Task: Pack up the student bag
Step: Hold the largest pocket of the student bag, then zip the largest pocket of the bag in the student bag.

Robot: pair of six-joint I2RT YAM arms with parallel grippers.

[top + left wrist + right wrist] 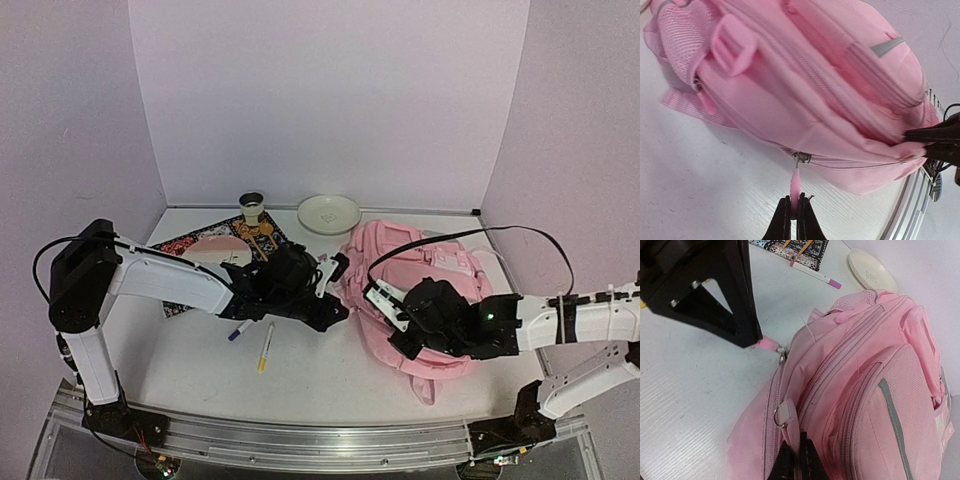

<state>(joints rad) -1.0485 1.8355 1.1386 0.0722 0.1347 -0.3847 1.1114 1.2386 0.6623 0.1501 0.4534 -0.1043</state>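
**Student bag.** The student bag (425,300) lies flat on the tabletop (330,375), right of centre, between the two arms. Its front pockets face up. A grey-silver trim strip (892,415) runs across the front pocket.

**Left arm.** The left gripper (794,204) reaches in from the left and sits at the bag's left edge. Its jaws are pressed together on the pink zip pull (796,182). The pull hangs from a metal slider (801,158) on the bag's side seam and stands straight out from the bag.

**Right arm.** The right gripper (796,456) lies over the near part of the bag. Its jaws are closed, pinching what appears to be a fold of the bag's fabric just below a small strap tab with a metal ring (780,416). The exact point of contact sits at the frame edge in the right wrist view and is not sharp.

**Other items on the tabletop.**
- A white plate (328,213) at the back, just beside the bag's far corner.
- A small cup (252,207) left of the plate.
- A patterned mat (185,245) under the left arm.
- A yellow pen (265,348) and a blue pen (240,330), near each other, in front of the left gripper.
- A pen with a pink cap (817,277) beside the mat.
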